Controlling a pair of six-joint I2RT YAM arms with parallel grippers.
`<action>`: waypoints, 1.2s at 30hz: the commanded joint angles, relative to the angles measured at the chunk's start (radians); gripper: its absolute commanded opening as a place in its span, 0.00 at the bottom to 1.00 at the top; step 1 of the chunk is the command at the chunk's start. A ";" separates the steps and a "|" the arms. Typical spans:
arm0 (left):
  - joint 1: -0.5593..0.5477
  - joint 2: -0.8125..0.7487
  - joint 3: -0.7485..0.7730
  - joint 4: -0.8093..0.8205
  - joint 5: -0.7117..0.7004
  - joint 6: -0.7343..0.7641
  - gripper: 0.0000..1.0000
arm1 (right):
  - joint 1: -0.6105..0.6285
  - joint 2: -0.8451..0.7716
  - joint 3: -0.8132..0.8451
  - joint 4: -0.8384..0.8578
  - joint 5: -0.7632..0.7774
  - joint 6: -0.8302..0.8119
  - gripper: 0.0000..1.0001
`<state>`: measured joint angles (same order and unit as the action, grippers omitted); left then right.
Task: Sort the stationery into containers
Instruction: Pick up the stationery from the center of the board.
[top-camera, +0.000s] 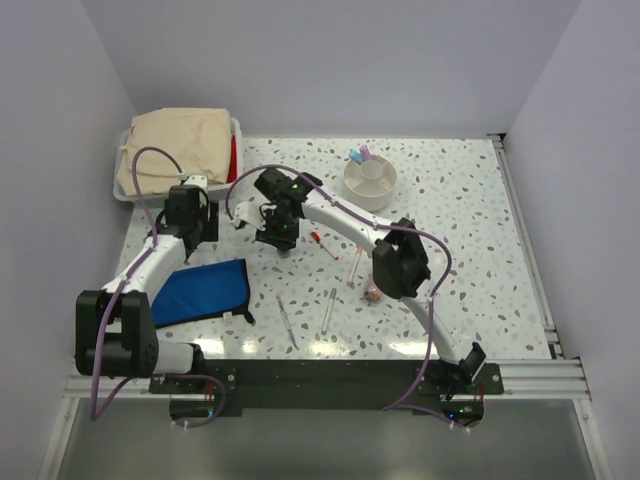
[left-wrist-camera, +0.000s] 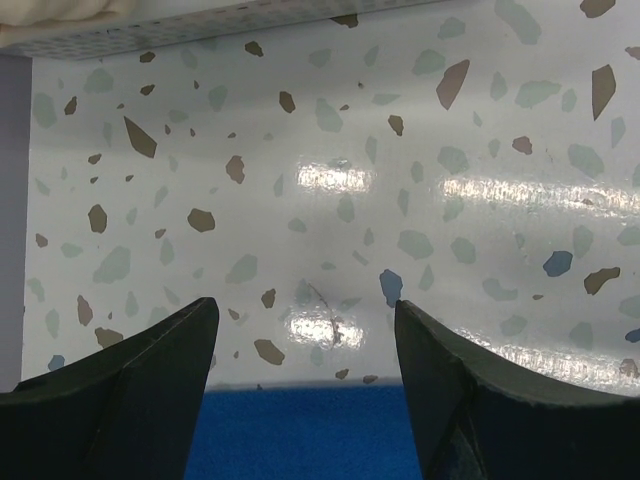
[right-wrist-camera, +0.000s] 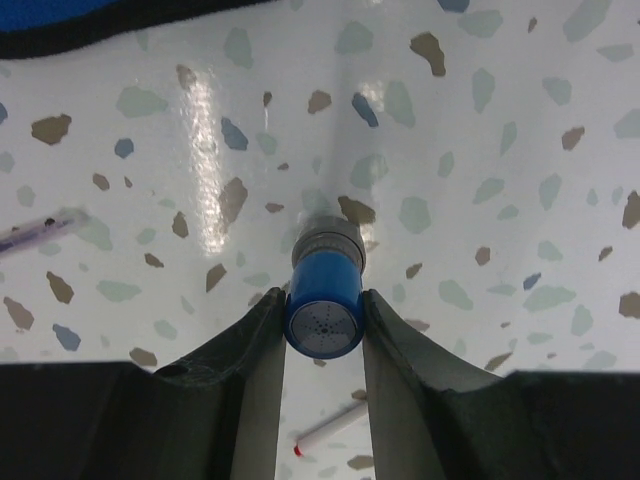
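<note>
A blue-capped stick (right-wrist-camera: 323, 300) is gripped between the fingers of the right tool (right-wrist-camera: 322, 318), which is closed narrowly on it. It is held over the middle of the bench (top-camera: 460, 220), just beyond the blue pouch (top-camera: 205, 290). It cannot be told whether the stick is lifted free of the bench. The step in hand is judged to be the pick-up of this stick. Next, a carry to the round cup (top-camera: 370, 185) is called for, where similar sticks (top-camera: 358, 155) already stand. A red-tipped pen (top-camera: 322, 240) and several slim pens (top-camera: 288, 322) lie on the bench, low and probably not in the way. The left tool (left-wrist-camera: 302, 310) is wide open and empty, near the white bin (top-camera: 121, 186), in which a beige cloth (top-camera: 180, 140) is lying.
</note>
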<state>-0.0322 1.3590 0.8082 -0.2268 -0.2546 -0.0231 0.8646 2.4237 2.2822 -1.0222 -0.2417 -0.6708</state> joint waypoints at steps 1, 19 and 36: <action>0.008 -0.017 0.065 0.015 0.025 0.068 0.76 | -0.029 -0.116 0.091 -0.136 0.051 -0.016 0.00; -0.031 0.184 0.304 0.006 0.241 0.135 0.69 | -0.456 -0.321 0.192 -0.079 0.130 0.187 0.00; -0.067 0.219 0.342 0.014 0.293 0.080 0.69 | -0.656 -0.181 0.237 -0.075 0.091 0.243 0.00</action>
<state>-0.0925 1.5776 1.1034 -0.2344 0.0231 0.0860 0.2340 2.2032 2.4821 -1.1122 -0.1169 -0.4572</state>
